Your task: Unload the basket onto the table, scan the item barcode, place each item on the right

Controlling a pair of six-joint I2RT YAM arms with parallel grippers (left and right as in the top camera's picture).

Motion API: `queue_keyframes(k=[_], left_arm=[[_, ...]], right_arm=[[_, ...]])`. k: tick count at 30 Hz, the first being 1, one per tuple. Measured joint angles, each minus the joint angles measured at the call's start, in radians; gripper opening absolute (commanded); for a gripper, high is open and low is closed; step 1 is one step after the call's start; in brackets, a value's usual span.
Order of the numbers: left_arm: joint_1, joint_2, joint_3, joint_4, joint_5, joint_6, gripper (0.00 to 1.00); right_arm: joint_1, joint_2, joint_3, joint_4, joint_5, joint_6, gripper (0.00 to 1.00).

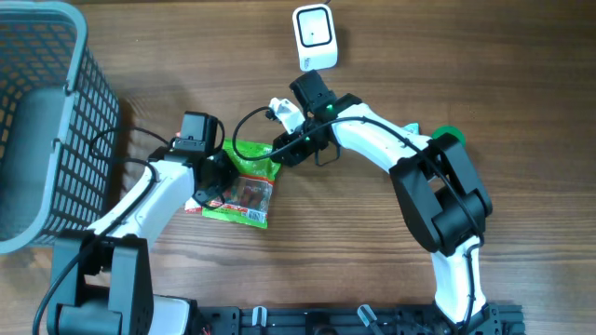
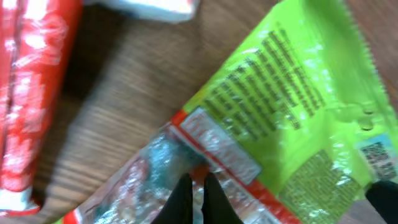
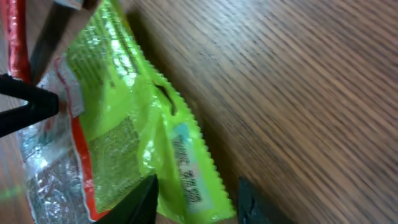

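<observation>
Overhead: the green packet lies flat on the table between my two grippers. The left gripper is at one end and the right gripper at the opposite corner. The white scanner sits well beyond my right fingertips, apart from everything. Left wrist: my left fingers are pinched tight on the packet's clear-window part, film bunched between them; a red pack lies off to one side, not touching. Right wrist: my right fingers stand apart, straddling the serrated edge, w/ the barcode just between them. There's a gap on one side, so I judge they aren't gripping yet. Risks, as I see it: if the right fingers clamp where they are, a pad may cover the barcode and the scan fails. With both ends held, any pull in opposite directions could crumple or tear the film — and a creased, glossy barcode reads badly. A thin edge grip could also slip on the lift toward the scanner.
</observation>
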Motion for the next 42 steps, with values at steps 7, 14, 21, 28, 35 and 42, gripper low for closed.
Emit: queue_keyframes(k=[7, 14, 21, 28, 35, 42], left_arm=[[-0.124, 0.033, -0.003, 0.13, -0.006, 0.001, 0.04], [-0.175, 0.048, 0.052, 0.04, 0.003, 0.105, 0.04], [-0.168, -0.113, 0.322, -0.41, -0.083, 0.127, 0.04], [-0.128, -0.003, 0.138, -0.399, -0.121, 0.062, 0.04], [-0.021, 0.013, -0.008, -0.125, -0.103, 0.043, 0.04], [-0.016, 0.016, -0.063, 0.076, -0.041, 0.001, 0.04]], right_arm=[[-0.083, -0.002, 0.0, -0.037, 0.01, 0.017, 0.52], [-0.089, -0.003, 0.0, -0.038, -0.07, 0.026, 0.61], [-0.086, -0.005, 0.0, -0.039, -0.095, 0.024, 0.67], [-0.058, -0.005, 0.0, -0.098, -0.095, 0.058, 0.67], [-0.058, -0.005, 0.0, -0.099, -0.099, 0.09, 0.66], [-0.058, -0.005, -0.001, -0.116, -0.135, 0.137, 0.53]])
